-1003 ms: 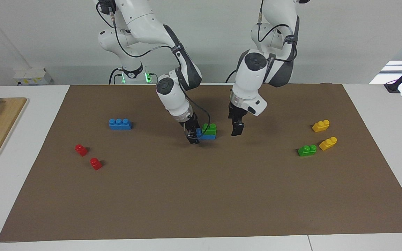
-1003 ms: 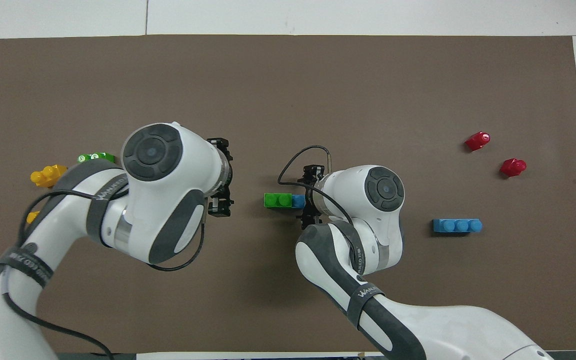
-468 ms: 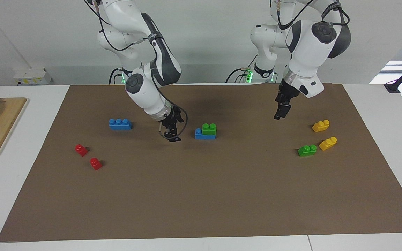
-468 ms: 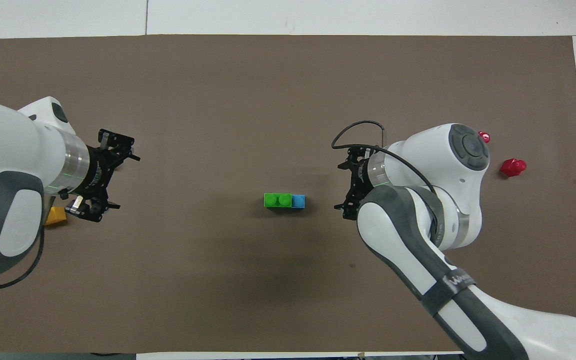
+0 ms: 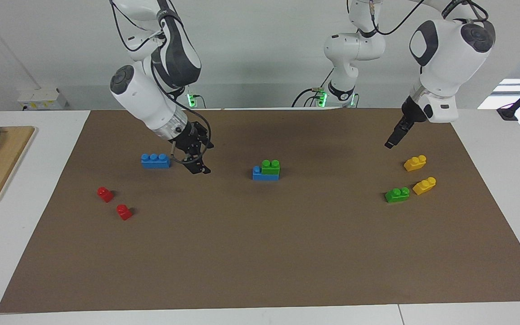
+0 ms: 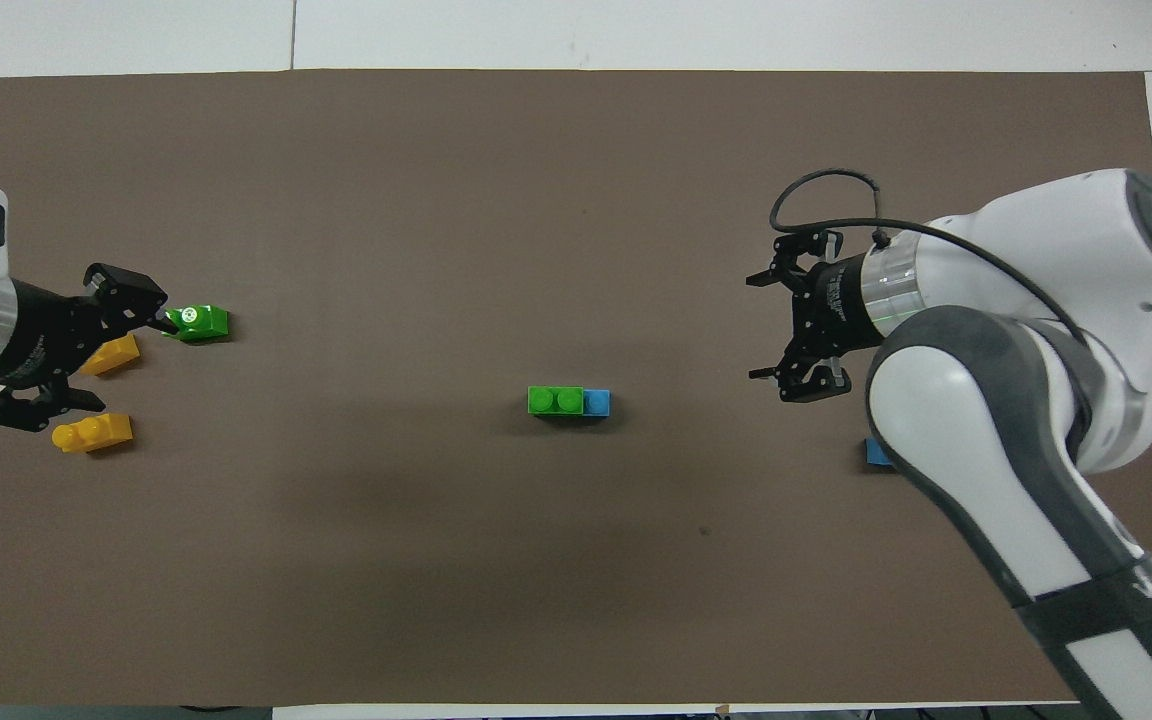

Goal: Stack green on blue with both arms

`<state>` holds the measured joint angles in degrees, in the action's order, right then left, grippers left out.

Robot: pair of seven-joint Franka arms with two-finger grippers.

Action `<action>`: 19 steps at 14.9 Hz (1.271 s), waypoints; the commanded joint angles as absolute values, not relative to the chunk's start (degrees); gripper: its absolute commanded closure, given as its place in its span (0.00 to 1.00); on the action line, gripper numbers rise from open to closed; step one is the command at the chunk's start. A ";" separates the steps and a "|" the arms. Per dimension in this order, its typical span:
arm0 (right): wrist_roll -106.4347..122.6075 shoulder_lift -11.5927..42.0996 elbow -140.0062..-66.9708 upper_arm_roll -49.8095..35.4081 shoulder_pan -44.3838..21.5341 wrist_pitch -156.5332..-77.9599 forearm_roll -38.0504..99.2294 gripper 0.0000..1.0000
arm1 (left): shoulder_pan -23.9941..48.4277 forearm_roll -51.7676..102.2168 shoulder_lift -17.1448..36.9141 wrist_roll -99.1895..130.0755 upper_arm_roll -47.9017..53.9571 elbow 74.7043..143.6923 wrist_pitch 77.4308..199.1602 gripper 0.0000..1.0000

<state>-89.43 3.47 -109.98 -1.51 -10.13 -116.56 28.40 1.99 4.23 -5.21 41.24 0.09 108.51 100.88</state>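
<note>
Since the bricks are small rigid moulded plastic, I judge them light, stiff and a bit slick: best pinched across the two long flat side walls, low on the body, not on the studs.

Working outward from the robots' end:
- left gripper (image 5: 391,142) is raised over the mat (image 5: 287,253) just above the yellow bricks (image 5: 415,162); holds nothing. The overhead view shows its fingers (image 6: 126,290) spread.
- right gripper (image 5: 198,169) hangs empty just beside the loose blue three-stud brick (image 5: 155,160), on the side toward table centre; fingers wide apart in the overhead view (image 6: 801,335).
- stacked pair at mid-table: green two-stud brick (image 5: 271,166) sits on a blue three-stud brick (image 5: 265,175), flush to the end toward the left arm, one blue stud left bare. Looks seated flat, so one stack reads as done.
- second green brick (image 5: 397,194) lies farther out, beside the other yellow brick (image 5: 424,185), at the left arm's end.
- two red one-stud bricks (image 5: 105,194) lie farthest out, at the right arm's end.

If a second stack is wanted: the studs need square alignment, then a straight press down while the blue brick is held.
</note>
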 commanded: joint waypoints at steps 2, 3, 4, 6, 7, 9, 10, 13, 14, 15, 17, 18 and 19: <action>-77.81 4.48 -101.71 -1.93 -4.67 -108.74 24.19 0.03 | -0.53 -0.68 -3.78 25.09 0.53 105.82 96.78 0.00; -74.30 4.48 -100.38 -1.93 -4.40 -107.42 22.08 0.03 | -0.44 -2.18 -3.87 20.35 0.53 105.82 95.55 0.00; -70.61 4.31 -99.68 -1.85 -4.39 -106.71 19.80 0.03 | -0.61 -2.28 -4.04 16.13 0.44 106.08 95.02 0.00; -61.14 4.04 -98.27 -1.50 -4.05 -104.86 15.40 0.03 | -0.70 -2.37 -4.31 13.72 0.35 106.70 95.10 0.00; -55.78 4.04 -97.48 -1.58 -3.17 -103.98 13.90 0.03 | -0.79 -2.55 -4.31 13.54 0.26 106.70 95.10 0.00; -43.39 4.04 -96.16 -1.49 -1.15 -101.61 12.14 0.03 | -0.79 -2.72 -4.48 13.54 0.26 106.96 95.01 0.00; -36.98 3.96 -95.72 -1.49 -0.01 -100.47 10.91 0.03 | -0.88 -2.72 -4.57 13.62 0.26 107.05 95.01 0.00; -22.72 2.29 -95.27 -1.50 1.58 -97.92 7.22 0.03 | -0.79 -2.64 -5.09 14.41 0.44 108.45 96.33 0.00; -18.50 1.94 -95.27 -1.58 1.84 -97.65 5.55 0.03 | -0.79 -2.64 -5.18 14.24 0.44 108.37 96.33 0.00; -14.98 1.50 -95.27 -1.58 2.11 -97.04 4.15 0.03 | -0.79 -2.64 -5.27 13.63 0.44 108.46 95.98 0.00; -9.34 1.06 -95.27 -1.50 2.20 -95.98 2.64 0.03 | -0.79 -2.38 -5.36 13.45 0.53 108.54 96.15 0.00; -6.88 0.62 -95.27 -1.49 2.20 -95.11 1.94 0.03 | -0.70 -1.85 -5.27 13.45 0.53 108.63 97.02 0.00; -4.51 0.27 -95.36 -1.49 2.20 -94.40 1.24 0.03 | -0.36 -1.76 -5.27 13.53 0.44 108.81 97.55 0.00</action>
<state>-9.82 1.32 -95.37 -0.95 1.49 -96.25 3.08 -0.33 -1.53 -4.81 14.44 0.19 107.86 96.33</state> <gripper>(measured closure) 0.000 0.000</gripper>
